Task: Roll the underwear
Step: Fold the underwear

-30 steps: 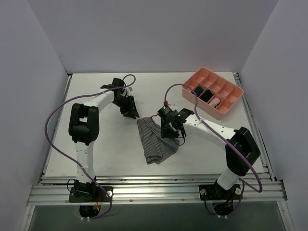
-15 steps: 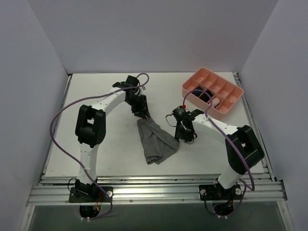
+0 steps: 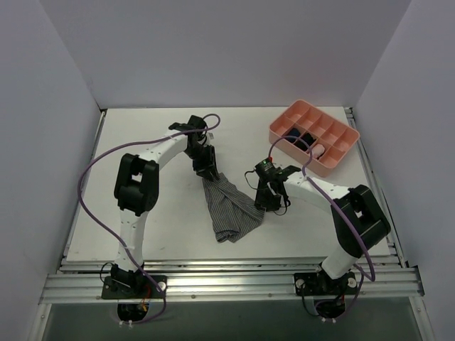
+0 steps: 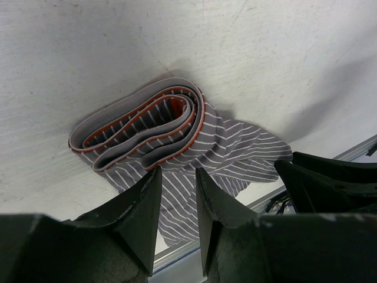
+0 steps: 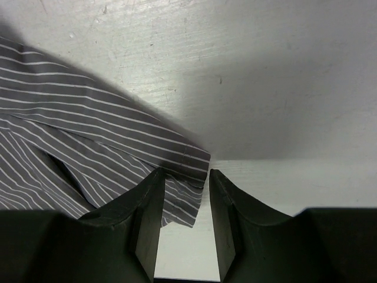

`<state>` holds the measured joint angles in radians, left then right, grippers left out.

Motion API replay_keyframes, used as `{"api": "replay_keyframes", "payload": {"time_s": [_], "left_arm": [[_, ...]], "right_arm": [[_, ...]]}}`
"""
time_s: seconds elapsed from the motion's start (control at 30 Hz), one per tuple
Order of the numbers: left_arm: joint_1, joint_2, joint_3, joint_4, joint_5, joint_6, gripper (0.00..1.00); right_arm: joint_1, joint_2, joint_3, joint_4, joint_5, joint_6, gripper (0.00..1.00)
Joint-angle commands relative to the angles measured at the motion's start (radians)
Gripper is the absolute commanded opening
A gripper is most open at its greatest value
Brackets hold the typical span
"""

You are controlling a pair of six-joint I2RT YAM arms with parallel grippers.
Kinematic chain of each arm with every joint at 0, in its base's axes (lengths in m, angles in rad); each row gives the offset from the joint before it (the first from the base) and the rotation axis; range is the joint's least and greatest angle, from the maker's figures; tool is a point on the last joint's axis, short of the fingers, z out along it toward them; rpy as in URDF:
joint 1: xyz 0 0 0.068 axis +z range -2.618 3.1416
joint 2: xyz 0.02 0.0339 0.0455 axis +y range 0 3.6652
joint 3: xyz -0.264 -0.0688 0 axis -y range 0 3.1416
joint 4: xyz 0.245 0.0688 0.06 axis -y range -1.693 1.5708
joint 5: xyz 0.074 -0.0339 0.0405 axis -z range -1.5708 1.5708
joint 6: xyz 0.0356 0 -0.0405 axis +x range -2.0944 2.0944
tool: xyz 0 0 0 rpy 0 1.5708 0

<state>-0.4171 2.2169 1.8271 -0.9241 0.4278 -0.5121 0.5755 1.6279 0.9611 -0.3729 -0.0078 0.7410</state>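
Looking at my grey pinstriped cloth underwear (image 3: 231,209): rumpled flat, orange-trimmed waistband (image 4: 123,108) curled, left hand (image 4: 178,174) and right hand (image 5: 185,173) both released.

White arms (image 3: 165,147), black joints (image 3: 134,186), purple cables (image 3: 79,193)

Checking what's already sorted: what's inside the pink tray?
In the tray: dark bundles and a pink bundle, in compartments at its left end. A cable crosses there, covering a little.
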Motion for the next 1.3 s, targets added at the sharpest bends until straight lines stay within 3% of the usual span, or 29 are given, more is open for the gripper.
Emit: {"api": "replay_keyframes", "payload": {"time_s": [0.0, 0.23, 0.37, 0.43, 1.07, 1.27], "left_arm": [[0.004, 0.0, 0.049, -0.041, -0.032, 0.024, 0.38], [0.012, 0.003, 0.051, -0.039, -0.034, 0.034, 0.37], [0.032, 0.004, 0.057, -0.025, -0.014, 0.038, 0.37], [0.037, 0.013, 0.073, -0.03, -0.004, 0.047, 0.37], [0.04, 0.052, 0.09, -0.035, 0.065, 0.04, 0.37], [0.04, 0.052, 0.1, -0.039, 0.088, 0.037, 0.1]], "right_arm": [[0.0, -0.013, -0.015, 0.006, -0.024, 0.015, 0.32], [0.001, -0.016, -0.033, 0.031, -0.038, 0.003, 0.24], [0.003, -0.023, -0.027, 0.043, -0.057, -0.008, 0.03], [0.009, -0.034, -0.021, 0.046, -0.063, -0.005, 0.01], [0.176, -0.079, 0.014, 0.043, -0.015, 0.037, 0.0], [0.202, -0.085, 0.027, 0.04, -0.003, 0.052, 0.0]]}}
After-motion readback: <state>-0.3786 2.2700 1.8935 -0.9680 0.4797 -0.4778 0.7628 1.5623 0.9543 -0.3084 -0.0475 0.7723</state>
